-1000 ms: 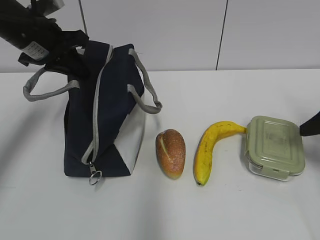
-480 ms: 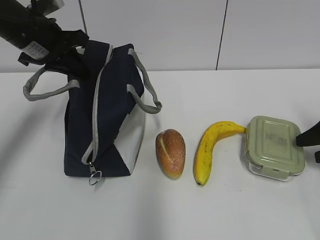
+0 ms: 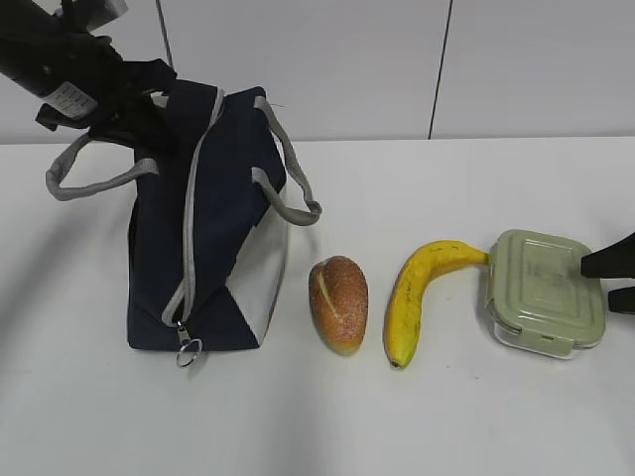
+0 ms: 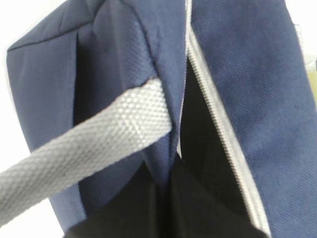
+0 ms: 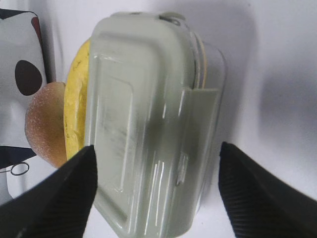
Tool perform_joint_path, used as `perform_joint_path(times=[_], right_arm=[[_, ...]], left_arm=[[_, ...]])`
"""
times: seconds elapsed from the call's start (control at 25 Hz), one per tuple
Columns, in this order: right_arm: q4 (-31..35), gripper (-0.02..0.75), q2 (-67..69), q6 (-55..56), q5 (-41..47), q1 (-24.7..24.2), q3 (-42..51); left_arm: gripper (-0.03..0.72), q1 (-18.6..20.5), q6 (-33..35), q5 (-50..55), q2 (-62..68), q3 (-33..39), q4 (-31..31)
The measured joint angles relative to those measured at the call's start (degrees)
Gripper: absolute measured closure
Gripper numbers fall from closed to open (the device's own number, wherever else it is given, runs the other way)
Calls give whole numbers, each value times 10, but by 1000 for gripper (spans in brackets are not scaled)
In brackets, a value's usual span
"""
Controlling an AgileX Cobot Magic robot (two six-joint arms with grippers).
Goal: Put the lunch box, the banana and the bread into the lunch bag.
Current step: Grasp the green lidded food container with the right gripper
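The navy lunch bag (image 3: 208,238) stands at the left with its zipper (image 4: 218,124) partly parted, showing a dark interior. My left gripper (image 3: 134,119) is shut on the bag's top fabric beside a grey handle (image 4: 89,148). To the right of the bag lie the bread (image 3: 338,302), then the banana (image 3: 417,297), then the lunch box (image 3: 546,293) with its sage-green lid. My right gripper (image 5: 156,191) is open, one finger on each side of the lunch box's (image 5: 148,124) near end. A narrow gap shows at the right finger.
The white table (image 3: 298,426) ends at a white wall behind. The banana (image 5: 77,114) lies right against the lunch box's left side, with the bread (image 5: 47,124) beyond it. The bag's second handle (image 3: 293,183) droops toward the bread.
My right gripper has moved in from the right edge and now has its fingers on both sides of the lunch box's end. The left gripper and the bag have stayed still.
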Motion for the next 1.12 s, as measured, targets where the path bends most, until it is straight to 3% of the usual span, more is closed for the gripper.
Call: perform_joint_path(times=[1.12], right_arm=[[39,174,43,-50,-1,0,0]], left_arm=[[688,0,0,-1,0,0,0]])
